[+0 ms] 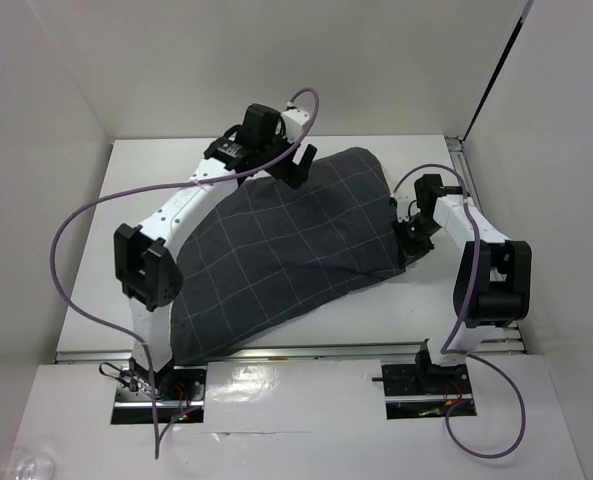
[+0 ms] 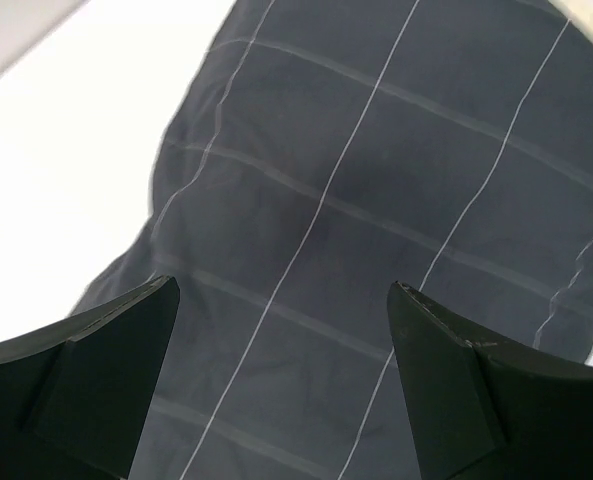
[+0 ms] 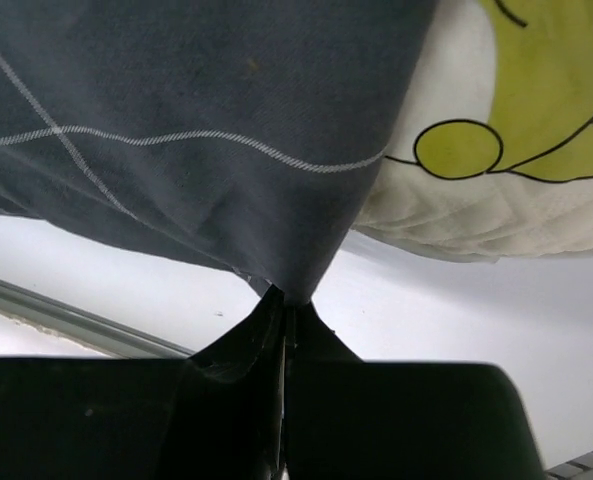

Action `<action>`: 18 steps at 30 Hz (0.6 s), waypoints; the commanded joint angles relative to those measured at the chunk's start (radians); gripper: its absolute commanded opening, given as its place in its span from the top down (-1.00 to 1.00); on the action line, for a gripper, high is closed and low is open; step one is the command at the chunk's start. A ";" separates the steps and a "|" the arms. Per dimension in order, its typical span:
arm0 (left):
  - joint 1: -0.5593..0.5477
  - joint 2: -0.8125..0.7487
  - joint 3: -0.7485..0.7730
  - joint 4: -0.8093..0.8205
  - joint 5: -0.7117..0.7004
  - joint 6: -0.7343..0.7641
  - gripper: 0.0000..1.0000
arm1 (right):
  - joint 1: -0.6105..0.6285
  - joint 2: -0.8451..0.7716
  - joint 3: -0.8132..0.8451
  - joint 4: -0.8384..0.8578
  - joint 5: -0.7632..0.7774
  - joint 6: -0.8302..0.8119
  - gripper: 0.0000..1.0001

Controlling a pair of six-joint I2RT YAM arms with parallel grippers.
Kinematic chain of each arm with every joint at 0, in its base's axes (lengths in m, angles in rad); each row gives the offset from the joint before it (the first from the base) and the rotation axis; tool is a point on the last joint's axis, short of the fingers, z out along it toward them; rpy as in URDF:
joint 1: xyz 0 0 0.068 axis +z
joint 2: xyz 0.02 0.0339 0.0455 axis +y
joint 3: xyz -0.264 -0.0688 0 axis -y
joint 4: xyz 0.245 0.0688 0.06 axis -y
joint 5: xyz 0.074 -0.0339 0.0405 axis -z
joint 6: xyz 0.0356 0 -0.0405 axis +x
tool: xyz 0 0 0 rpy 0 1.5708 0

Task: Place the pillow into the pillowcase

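Note:
The dark charcoal pillowcase [image 1: 286,255] with a light check grid lies bulging across the table. The pillow shows only in the right wrist view [image 3: 496,160], white and quilted with yellow-green shapes, poking out of the case's edge. My left gripper [image 1: 294,165] is open and empty above the far end of the pillowcase [image 2: 376,200]. My right gripper [image 1: 408,240] is shut on a pinch of the pillowcase [image 3: 226,130] at its right edge, with the cloth running up from my fingertips [image 3: 286,300].
White walls enclose the table on the left, back and right. A metal rail [image 1: 306,352] runs along the near table edge. Purple cables loop off both arms. Bare white table [image 1: 136,180] shows left of the case.

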 commanded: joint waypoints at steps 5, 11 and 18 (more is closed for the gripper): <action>0.085 0.322 0.382 -0.084 0.255 -0.186 -1.00 | -0.002 -0.051 -0.008 -0.031 0.032 -0.037 1.00; 0.085 0.396 0.397 0.042 0.334 -0.232 -1.00 | 0.025 -0.106 -0.103 -0.051 0.164 -0.139 1.00; 0.076 0.487 0.424 0.056 0.251 -0.201 -1.00 | 0.005 -0.156 -0.115 -0.051 0.226 -0.174 1.00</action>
